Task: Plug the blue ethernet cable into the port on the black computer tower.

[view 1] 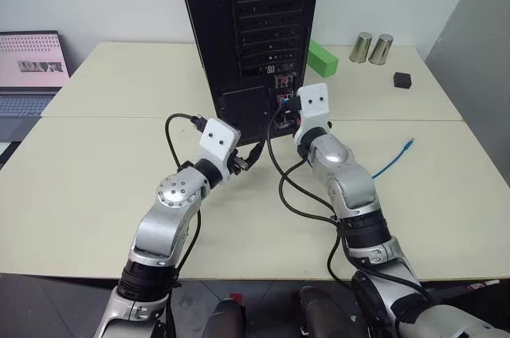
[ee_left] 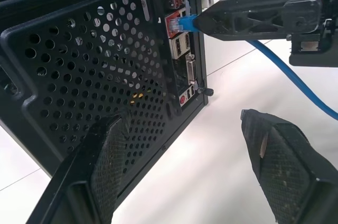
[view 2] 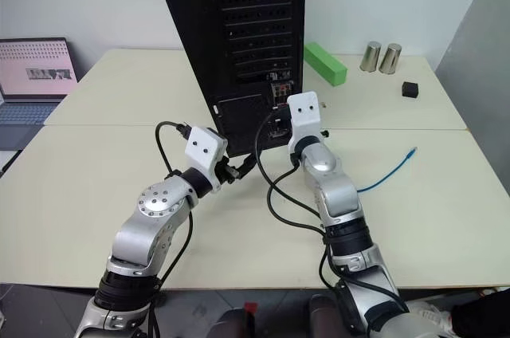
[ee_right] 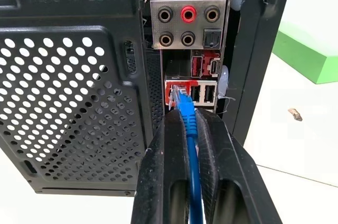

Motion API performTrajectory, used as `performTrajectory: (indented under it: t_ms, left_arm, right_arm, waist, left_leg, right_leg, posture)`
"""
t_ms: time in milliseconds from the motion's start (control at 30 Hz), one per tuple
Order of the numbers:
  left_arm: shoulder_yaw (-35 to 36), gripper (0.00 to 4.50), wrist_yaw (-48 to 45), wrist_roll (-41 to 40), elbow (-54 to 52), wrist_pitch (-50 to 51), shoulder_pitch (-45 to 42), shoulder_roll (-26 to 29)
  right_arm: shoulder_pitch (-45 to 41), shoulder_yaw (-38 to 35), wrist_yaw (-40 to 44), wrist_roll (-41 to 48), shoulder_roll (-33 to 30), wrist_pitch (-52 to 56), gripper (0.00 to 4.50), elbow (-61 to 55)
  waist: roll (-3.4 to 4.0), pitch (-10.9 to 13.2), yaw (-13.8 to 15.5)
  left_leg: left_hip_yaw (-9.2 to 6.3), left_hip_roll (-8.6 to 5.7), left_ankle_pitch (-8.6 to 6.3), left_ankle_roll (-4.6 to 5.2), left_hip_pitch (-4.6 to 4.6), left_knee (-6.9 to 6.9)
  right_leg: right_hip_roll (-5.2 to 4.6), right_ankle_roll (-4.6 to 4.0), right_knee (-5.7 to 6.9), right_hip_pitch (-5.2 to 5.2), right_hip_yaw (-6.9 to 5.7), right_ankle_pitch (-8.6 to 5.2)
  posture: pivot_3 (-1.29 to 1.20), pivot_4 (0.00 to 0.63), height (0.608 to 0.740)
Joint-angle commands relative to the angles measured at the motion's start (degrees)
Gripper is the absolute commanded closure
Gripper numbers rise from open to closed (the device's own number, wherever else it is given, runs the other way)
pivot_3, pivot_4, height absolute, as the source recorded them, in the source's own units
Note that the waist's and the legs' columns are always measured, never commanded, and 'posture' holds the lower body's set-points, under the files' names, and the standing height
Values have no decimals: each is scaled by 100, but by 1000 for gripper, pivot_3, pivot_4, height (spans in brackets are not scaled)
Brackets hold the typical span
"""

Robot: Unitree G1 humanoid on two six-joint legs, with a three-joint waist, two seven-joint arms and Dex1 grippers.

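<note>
Step in hand: seating the plug of the blue ethernet cable [ee_right: 188, 123] in the port [ee_right: 174, 93]; I judge the plug tip is at the mouth of the socket, and I cannot tell if it is fully in.
How to do it well: push straight along the cord's own line, slowly, and keep the plug square to the red-framed socket; a tilt could jam the clip. Do not release before the plug sits firm.
Right gripper [ee_right: 186, 123]: closed tight on the cord just behind the plug, one black finger on each side.
Left gripper [ee_left: 185, 152]: wide apart and holding nothing, near the perforated panel.
Right arm pose: stretched forward and about level, pointing into the rear of the black computer tower [view 1: 239, 27].
Left arm pose: bent, gripper level, aimed forward and a little to the right.
Where the task's things are: from the right gripper in the left eye view, the port strip is at 12 o'clock; the free end of the cable [view 1: 409, 144] lies on the table [view 1: 96, 163] at about 4 o'clock, well apart.
Risk: I think the cord may bend if pushed off-axis.
</note>
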Motion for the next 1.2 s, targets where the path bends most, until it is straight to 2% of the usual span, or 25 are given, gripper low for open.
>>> performTrajectory:
  t_ms: [33,400,667,1200]
  left_arm:
    - [138,959,24,-54,-204,68,-193,-35]
    - [268,959,42,-11,-302,258,-221,80]
    - [302,959,89,19,-346,348,-232,85]
    - [264,959,183,22,-340,322,-224,1]
  right_arm:
    - [-191,7,-39,-46,106,-158,4500,28]
    - [-318,140,-56,-4,430,-117,4500,-5]
    - [-543,175,-18,-3,605,-197,4500,164]
    - [-759,207,27,-35,647,-441,4500,577]
  waist:
    - [0,0,-1]
    - [0,0,-34]
    - [2,1,-165]
    - [2,1,-197]
  left_leg:
    - [0,0,0,0,0,0]
    - [1,2,0,0,2,0]
    - [4,5,0,0,-2,-3]
    - [12,7,0,0,5,-2]
  right_leg:
    - [0,0,0,0,0,0]
    - [2,0,3,-1,1,0]
    - [2,-1,5,-10,4,0]
    - [6,0,14,-11,11,0]
  posture:
    - [0,150,740]
    - [0,150,740]
    - [0,150,740]
    - [0,150,740]
